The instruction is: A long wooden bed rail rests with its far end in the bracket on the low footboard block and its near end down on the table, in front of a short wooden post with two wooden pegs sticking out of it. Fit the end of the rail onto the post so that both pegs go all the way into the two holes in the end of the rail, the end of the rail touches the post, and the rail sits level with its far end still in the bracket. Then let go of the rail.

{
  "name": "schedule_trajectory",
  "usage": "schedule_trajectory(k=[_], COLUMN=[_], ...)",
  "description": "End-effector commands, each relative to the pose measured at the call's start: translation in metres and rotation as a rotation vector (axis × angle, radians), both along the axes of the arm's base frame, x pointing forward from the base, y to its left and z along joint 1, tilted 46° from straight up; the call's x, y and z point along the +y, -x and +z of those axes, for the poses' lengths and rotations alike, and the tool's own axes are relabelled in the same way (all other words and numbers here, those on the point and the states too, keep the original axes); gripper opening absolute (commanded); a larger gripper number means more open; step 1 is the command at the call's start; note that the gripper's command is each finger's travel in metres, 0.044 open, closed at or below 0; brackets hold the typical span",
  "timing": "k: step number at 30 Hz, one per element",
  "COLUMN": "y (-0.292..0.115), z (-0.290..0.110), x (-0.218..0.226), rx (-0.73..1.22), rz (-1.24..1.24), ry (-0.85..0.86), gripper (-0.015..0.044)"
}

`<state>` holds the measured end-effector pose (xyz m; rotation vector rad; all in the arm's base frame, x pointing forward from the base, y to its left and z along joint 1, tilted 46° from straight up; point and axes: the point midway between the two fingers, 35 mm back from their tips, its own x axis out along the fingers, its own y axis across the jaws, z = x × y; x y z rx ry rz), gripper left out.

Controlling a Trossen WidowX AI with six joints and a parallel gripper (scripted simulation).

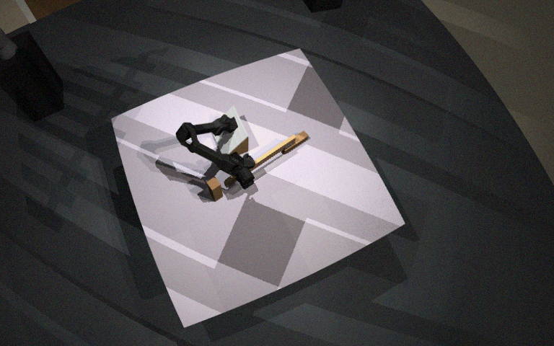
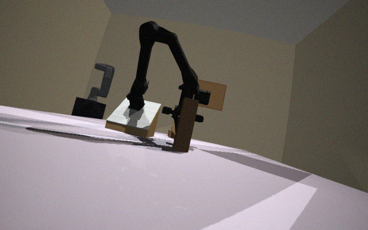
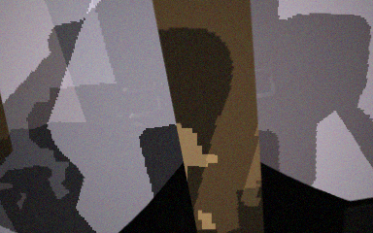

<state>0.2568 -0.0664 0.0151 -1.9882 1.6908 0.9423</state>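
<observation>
The long wooden rail (image 1: pixel 275 150) (image 3: pixel 208 97) runs from the low footboard block (image 1: pixel 301 137) at its far end towards the short wooden post (image 1: pixel 214 188) (image 2: pixel 183 125). My gripper (image 1: pixel 243 174) (image 3: pixel 213 165) is shut on the rail near its near end, just beside the post. In the wrist view the rail runs up the middle between my dark fingers. In the exterior view the post stands in front and hides the rail's end and the pegs. I cannot tell whether the pegs are in the holes.
My arm stands on a pale wedge-shaped base (image 1: pixel 234 128) (image 2: pixel 134 118) just behind the rail. A grey arm on a black pedestal (image 1: pixel 27 81) (image 2: pixel 89 107) stands off the white table (image 1: pixel 335 205) at the far left. Moving patches of light and shadow cross the table.
</observation>
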Motion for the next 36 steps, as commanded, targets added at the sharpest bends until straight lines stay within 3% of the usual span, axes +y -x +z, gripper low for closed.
schedule_trajectory(k=[1, 36], y=[-0.0030, -0.0022], z=[0.0031, 0.0086], x=[0.0042, 0.0098], rx=[-0.009, -0.009], rz=[0.005, 0.005], ry=[-0.012, -0.012], gripper=[0.0000, 0.0000])
